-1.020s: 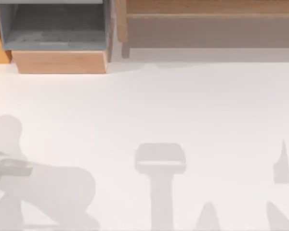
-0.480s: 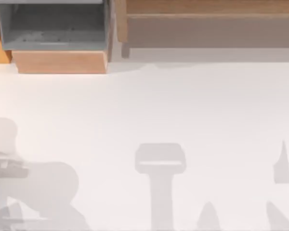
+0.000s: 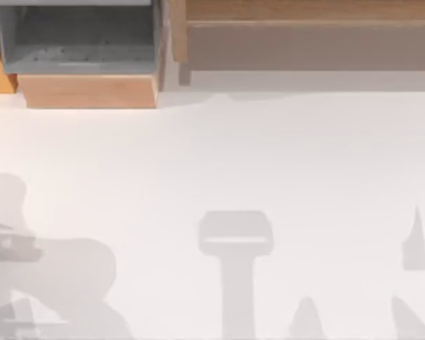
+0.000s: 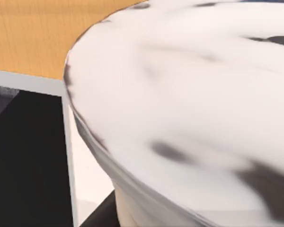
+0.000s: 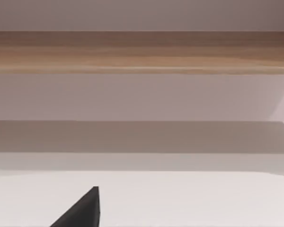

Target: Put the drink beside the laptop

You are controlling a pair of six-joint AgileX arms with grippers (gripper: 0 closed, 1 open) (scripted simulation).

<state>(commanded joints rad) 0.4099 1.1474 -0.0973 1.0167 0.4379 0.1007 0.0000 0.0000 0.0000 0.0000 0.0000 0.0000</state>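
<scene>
Though jaws' state I cannot tell, the drink (image 4: 189, 94) shows a white, dark-marked lid, seemingly close

The right gripper (image 5: 80, 210) shows one finger. It is flat, matte black and wedge-shaped, tapering to a point above the white surface (image 5: 189, 198).

The flat white table (image 3: 269, 156) lies mostly bare. Along its far edge stand a wooden box with a grey open compartment (image 3: 85, 60) at left and a long wooden shelf (image 3: 304, 35) beside it.
</scene>
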